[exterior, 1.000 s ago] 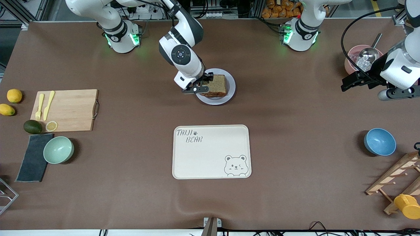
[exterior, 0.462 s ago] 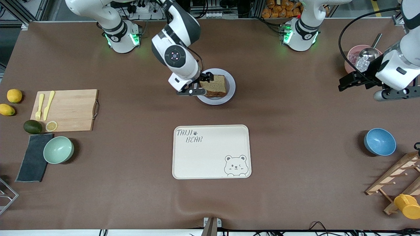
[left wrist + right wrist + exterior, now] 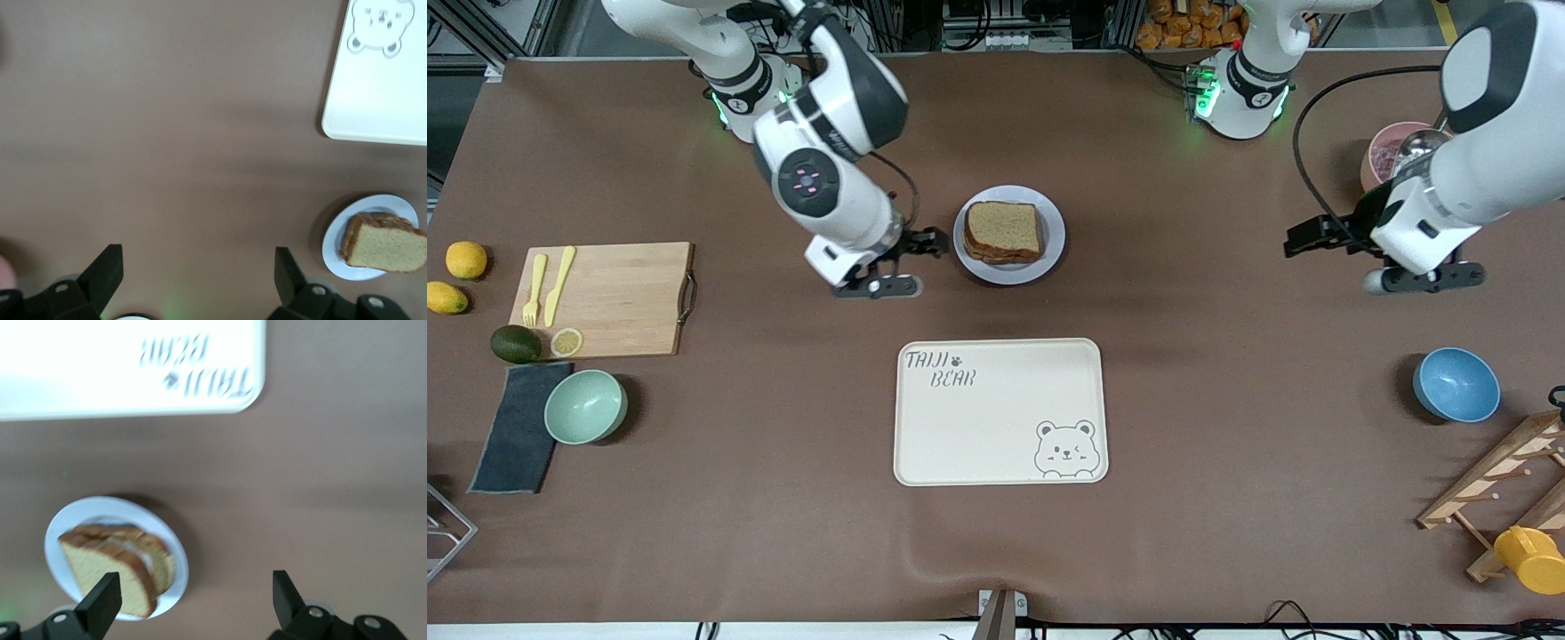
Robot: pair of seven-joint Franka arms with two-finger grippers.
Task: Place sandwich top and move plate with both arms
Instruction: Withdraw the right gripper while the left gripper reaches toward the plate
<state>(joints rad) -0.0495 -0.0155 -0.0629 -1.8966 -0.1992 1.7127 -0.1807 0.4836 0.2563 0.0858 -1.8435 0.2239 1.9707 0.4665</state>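
Note:
The sandwich top, a brown bread slice, lies on the stacked sandwich on the pale plate. My right gripper is open and empty, just beside the plate toward the right arm's end of the table. In the right wrist view the plate and the sandwich top sit off to one side of my open right gripper. My left gripper is open and empty over bare table, well away from the plate toward the left arm's end. The left wrist view shows the left gripper, the plate and the sandwich top.
The cream bear tray lies nearer to the front camera than the plate. A cutting board and a green bowl are at the right arm's end. A blue bowl, a pink bowl and a wooden rack are at the left arm's end.
My right gripper has drawn back off the sandwich toward the right arm's end, leaving the top slice on the stack. My left gripper has moved in toward the plate.

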